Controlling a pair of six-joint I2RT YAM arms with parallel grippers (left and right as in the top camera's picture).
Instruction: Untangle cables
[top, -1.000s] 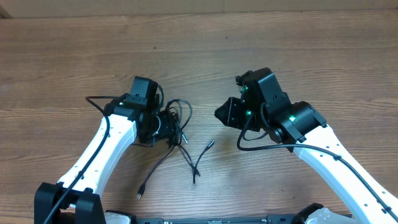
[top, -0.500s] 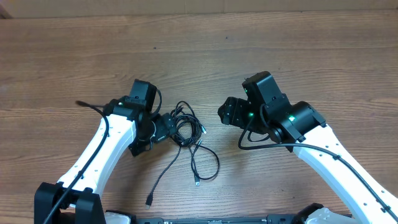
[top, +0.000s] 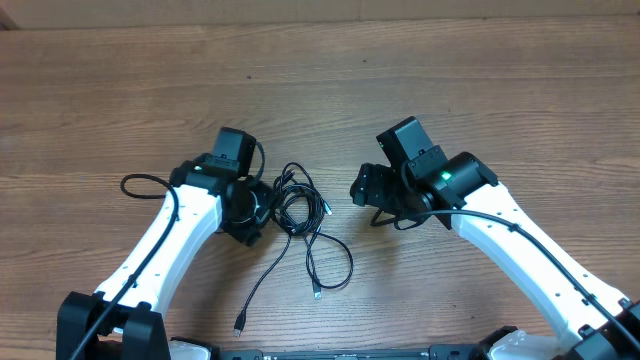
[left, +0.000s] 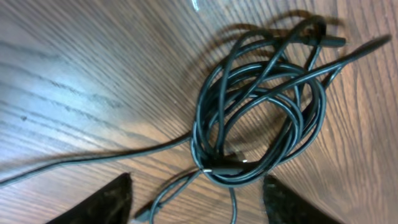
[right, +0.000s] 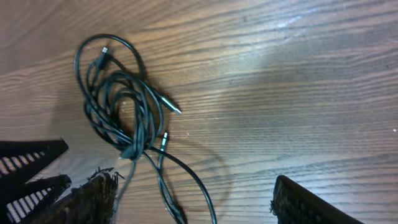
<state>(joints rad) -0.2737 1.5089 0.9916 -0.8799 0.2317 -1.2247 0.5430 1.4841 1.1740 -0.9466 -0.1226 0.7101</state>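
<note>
Wood table (top: 480, 70), cables (top: 290, 215) sit mid-table btw the two arms. Main mass is a tight coil (left: 202, 124), several turns laid over each other, w/ a couple of plugs (right: 168, 102) poking out. One tail (top: 262, 285) runs off toward the arm bases. A second strand makes a loose loop (top: 350, 265) just right of it.

Left gripper (top: 258, 205): right up against the coil's left side, fingers (left: 109, 202) spread wide. Coil's lower edge sits just ahead of the gap, nothing pinched.

Right gripper (top: 362, 186): near the coil on its right but clear of it, fingers (right: 93, 196) also wide, empty.

Step, IMO: choosing hold points before a pull. Nothing separated yet, so early in the job. Cords are all in one clump; can't count them for sure.

Next move needs:
- each gripper on a diff cord, not two turns of the same one
- left closes on a single strand at the coil's rim
- right takes a plug end or the loop
- then pull apart slowly, low over the table

Risks: pinching several turns at once prob just drags the whole coil. Yanking a tail could cinch it tighter.
</note>
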